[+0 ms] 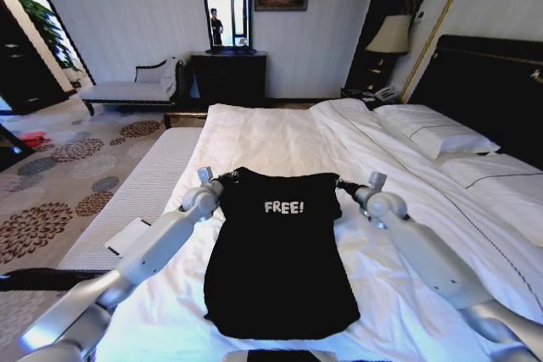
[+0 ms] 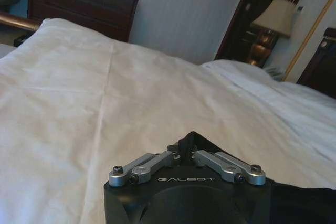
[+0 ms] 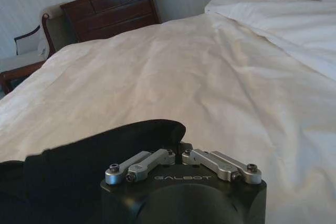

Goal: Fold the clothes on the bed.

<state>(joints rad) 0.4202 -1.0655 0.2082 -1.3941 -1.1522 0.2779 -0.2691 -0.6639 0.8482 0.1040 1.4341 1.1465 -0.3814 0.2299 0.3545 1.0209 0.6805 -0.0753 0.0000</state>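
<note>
**Two claws pinch the shoulders of one black T-shirt on the bed**

One black short-sleeved T-shirt (image 1: pixel 280 264) lies flat on the white duvet of the bed (image 1: pixel 271 137), its white "FREE!" lettering (image 1: pixel 284 207) facing up and its hem toward the robot. The sleeves look tucked in, so the cloth reads as a long dark panel, slightly wider at the hem.

At the shirt's far left corner sits the left claw (image 1: pixel 222 179), its fingers drawn together on the shoulder fabric; in the left wrist view a small peak of black cloth rises between the closed linkages of the left claw (image 2: pixel 187 141). At the far right corner the right claw (image 1: pixel 341 184) is likewise closed on the other shoulder, and the right wrist view shows a rounded fold of black fabric gathered just at the right claw (image 3: pixel 176 145). Both arms reach forward along the shirt's two sides.

Around the shirt the duvet is softly creased. White pillows (image 1: pixel 437 129) with thin dark piping lie to the right against the dark headboard (image 1: pixel 496 82). A white flat card (image 1: pixel 127 235) rests on the striped bench left of the bed, beside the left arm. Beyond the bed stand a dark wooden dresser (image 1: pixel 229 78) with a mirror (image 1: pixel 226 6), a grey chaise bench (image 1: pixel 136 86) and a lamp (image 1: pixel 390 36).
</note>
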